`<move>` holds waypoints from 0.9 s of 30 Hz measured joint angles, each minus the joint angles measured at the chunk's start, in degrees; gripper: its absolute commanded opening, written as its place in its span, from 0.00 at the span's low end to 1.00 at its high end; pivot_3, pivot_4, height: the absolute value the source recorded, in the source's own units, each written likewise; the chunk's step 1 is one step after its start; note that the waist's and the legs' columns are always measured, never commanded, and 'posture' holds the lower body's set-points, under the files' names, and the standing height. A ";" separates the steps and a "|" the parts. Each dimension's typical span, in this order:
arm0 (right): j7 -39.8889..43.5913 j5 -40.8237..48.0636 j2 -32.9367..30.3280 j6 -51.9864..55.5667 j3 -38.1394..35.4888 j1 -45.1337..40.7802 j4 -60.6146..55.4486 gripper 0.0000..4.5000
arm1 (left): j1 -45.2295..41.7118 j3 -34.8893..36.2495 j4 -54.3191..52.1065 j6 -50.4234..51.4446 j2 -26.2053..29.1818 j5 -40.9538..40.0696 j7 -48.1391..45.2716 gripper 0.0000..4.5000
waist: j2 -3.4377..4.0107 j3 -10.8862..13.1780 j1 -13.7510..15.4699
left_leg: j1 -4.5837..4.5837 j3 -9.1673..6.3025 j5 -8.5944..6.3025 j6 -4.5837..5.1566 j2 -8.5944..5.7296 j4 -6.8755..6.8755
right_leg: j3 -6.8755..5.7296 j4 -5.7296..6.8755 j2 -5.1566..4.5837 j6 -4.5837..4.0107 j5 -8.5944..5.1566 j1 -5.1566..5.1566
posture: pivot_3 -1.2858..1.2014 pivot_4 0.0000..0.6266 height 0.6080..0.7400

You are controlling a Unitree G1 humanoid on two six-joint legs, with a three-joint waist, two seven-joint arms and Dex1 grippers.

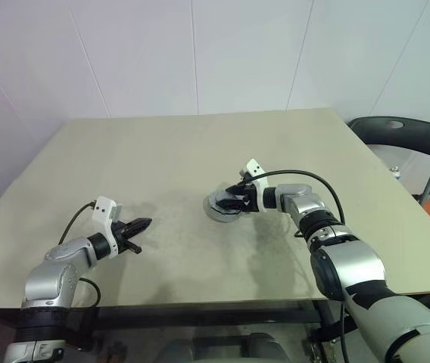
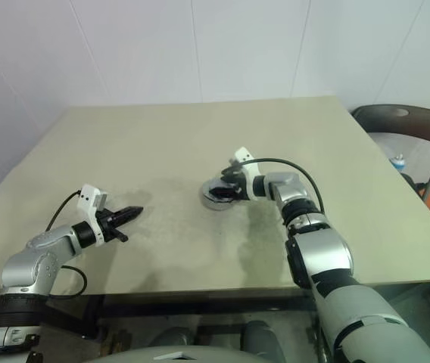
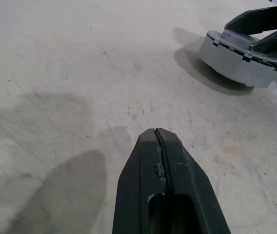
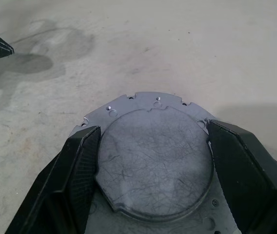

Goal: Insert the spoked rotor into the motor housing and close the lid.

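Left eye view: I see the left pincer [image 1: 141, 224] low over the near left part of the bench [image 1: 162, 151], its two black fingers pressed together and holding nothing. In the left wrist view those fingers [image 3: 163, 195] meet along a thin seam above bare bench surface.

Toward the middle of the bench sits the housing [image 1: 222, 206], a round grey part resting flat, well apart from the left pincer. From the left wrist it shows as a short silver drum [image 3: 241, 61] with a shadow beside it. I cannot see windings or the rotor; the top is covered by a flat grey lid [image 4: 155, 161] with a round scratched centre and small holes along its notched rim.

The right pincer [image 1: 236, 198] reaches in from the right and sits right at the housing. Its fingers [image 4: 75, 170] stand apart, one on each side of the lid's round centre. I cannot tell whether they press on it.

At the far right, beyond the bench edge, stands a dark chair [image 1: 400, 136].
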 measured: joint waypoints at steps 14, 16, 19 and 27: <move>2.36 -4.34 0.30 -7.26 4.71 2.52 -4.18 0.69 | 0.05 0.04 0.02 -0.59 -0.01 0.40 0.07 0.00 | 0.00 0.00 -0.23 | 0.00 0.00 -0.01 0.01 0.02 -0.05 | 0.00 -0.02 0.02 0.01 -0.01 -0.03 | 0.52 0.00 1.00; 2.36 -4.62 0.34 -8.01 5.33 3.15 -5.23 0.69 | 0.27 0.03 0.01 -0.59 -0.08 0.40 0.13 0.00 | 0.00 0.00 -0.25 | 0.01 0.00 -0.01 0.01 0.02 -0.08 | 0.00 -0.04 0.03 0.00 -0.01 -0.03 | 0.52 0.00 1.00; 2.36 -4.64 0.33 -8.11 5.36 3.47 -5.68 0.69 | 0.35 0.03 -0.13 -0.59 -0.18 0.40 0.18 0.00 | -0.01 0.00 -0.27 | 0.00 0.00 -0.02 0.02 0.03 -0.11 | 0.00 -0.08 0.03 -0.01 -0.02 -0.03 | 0.52 0.00 1.00; 2.65 -4.63 -0.08 -7.58 5.33 3.21 -5.21 0.69 | 0.70 0.04 -0.29 -0.59 -0.19 0.40 0.49 0.00 | -0.01 0.00 -0.21 | 0.02 0.00 -0.02 0.02 0.03 -0.12 | 0.00 -0.09 0.03 -0.02 -0.02 -0.01 | 0.52 0.00 1.00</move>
